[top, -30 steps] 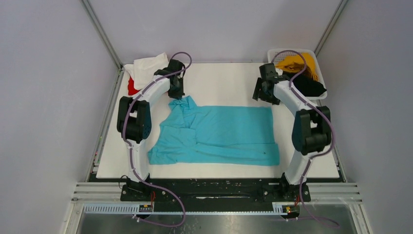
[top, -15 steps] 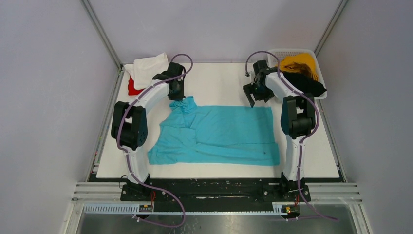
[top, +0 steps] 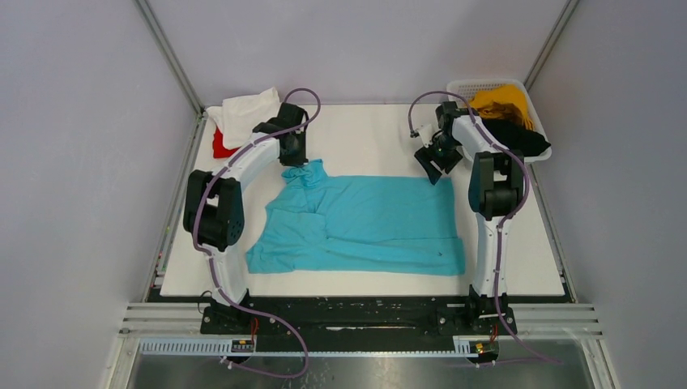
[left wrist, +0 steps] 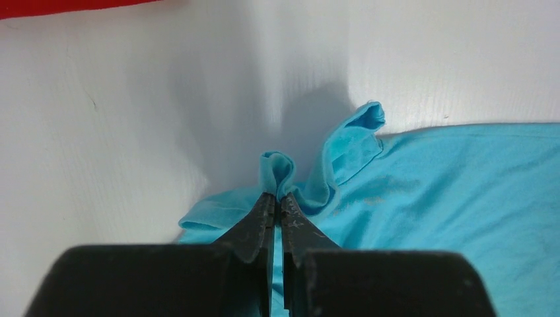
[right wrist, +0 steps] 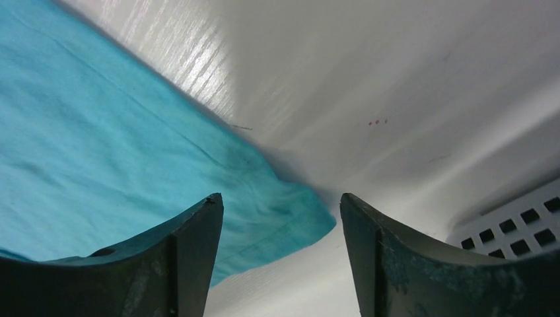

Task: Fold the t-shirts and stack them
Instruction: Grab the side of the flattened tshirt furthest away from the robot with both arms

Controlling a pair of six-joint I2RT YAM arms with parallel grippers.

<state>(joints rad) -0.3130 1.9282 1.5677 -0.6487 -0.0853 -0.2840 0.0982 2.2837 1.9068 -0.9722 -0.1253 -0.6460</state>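
Observation:
A turquoise t-shirt (top: 373,223) lies spread on the white table, its left part rumpled. My left gripper (top: 295,156) is shut on a pinched fold of the turquoise shirt (left wrist: 278,173) at its far left corner. My right gripper (top: 436,169) is open and empty, hovering just above the shirt's far right corner (right wrist: 290,211). A folded white t-shirt (top: 243,113) lies on a red t-shirt (top: 219,146) at the far left. A mustard yellow t-shirt (top: 502,101) and a black t-shirt (top: 518,138) lie in the basket.
A white plastic mesh basket (top: 462,87) stands at the far right corner, close to my right arm; its wall shows in the right wrist view (right wrist: 522,221). Grey enclosure walls and metal posts ring the table (top: 364,134).
My right gripper has turned and dropped low over the shirt's far right corner. My left gripper has stayed shut on the shirt's far left corner.

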